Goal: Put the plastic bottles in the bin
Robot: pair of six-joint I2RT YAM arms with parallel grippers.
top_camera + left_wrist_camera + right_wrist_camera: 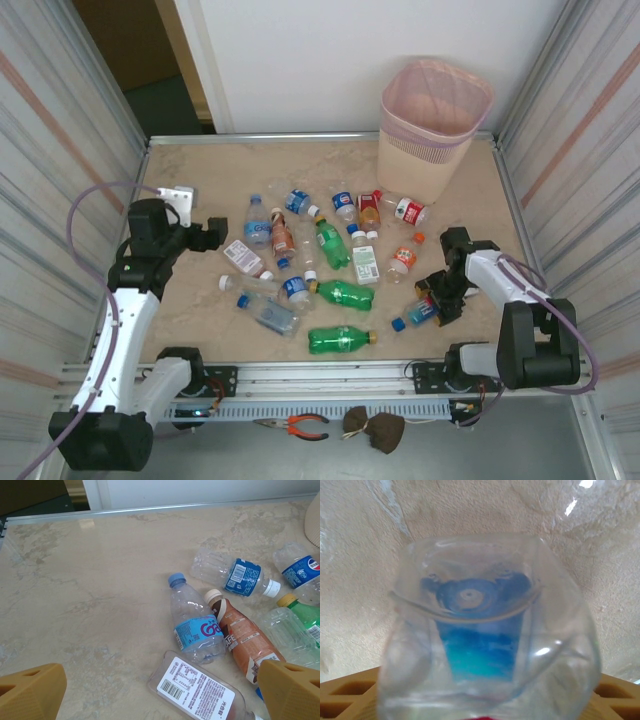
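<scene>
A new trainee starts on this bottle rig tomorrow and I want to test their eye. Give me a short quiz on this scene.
1. True or false: the bin stands at the far right corner of the table.
2. Which has a bottle between its fingers? A) left gripper B) right gripper C) both
3. Fill in: the left gripper's jaws stand ____.
Key: 1 true; 2 B, around the blue-capped bottle; 3 open.
</scene>
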